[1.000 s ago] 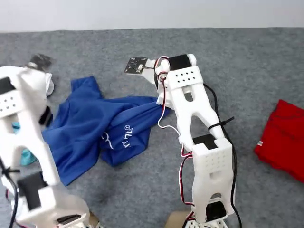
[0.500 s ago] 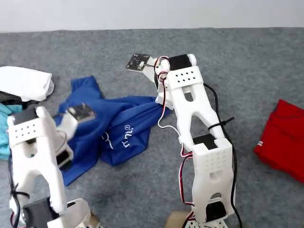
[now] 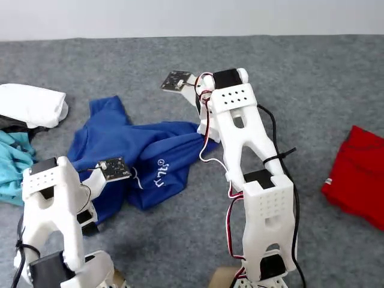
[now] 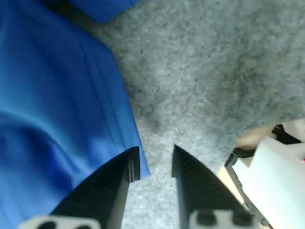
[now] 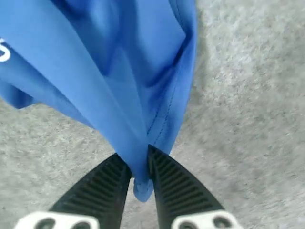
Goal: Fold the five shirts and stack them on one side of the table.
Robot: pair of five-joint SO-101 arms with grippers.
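Note:
A crumpled blue shirt [image 3: 141,159] lies on the grey table left of centre. In the right wrist view my right gripper [image 5: 139,164] is shut on a bunched fold of the blue shirt [image 5: 128,71], at the shirt's right end in the high view. In the left wrist view my left gripper [image 4: 156,164] stands open low over the table, with the hem corner of the blue shirt [image 4: 57,119] touching one finger [image 4: 125,172]. The left arm [image 3: 51,207] stands at the shirt's near left corner. A folded red shirt [image 3: 357,177] lies at the right edge.
A white shirt [image 3: 33,103] and a teal shirt [image 3: 13,165] lie at the left edge, with dark cloth [image 3: 15,125] between them. The right arm [image 3: 252,174] stretches up the middle. A cardboard piece [image 3: 221,279] shows at the near edge.
The left arm has swung from the far left, by the white shirt, down to the near left corner of the blue shirt. The right arm has kept still with the fold in its grip.

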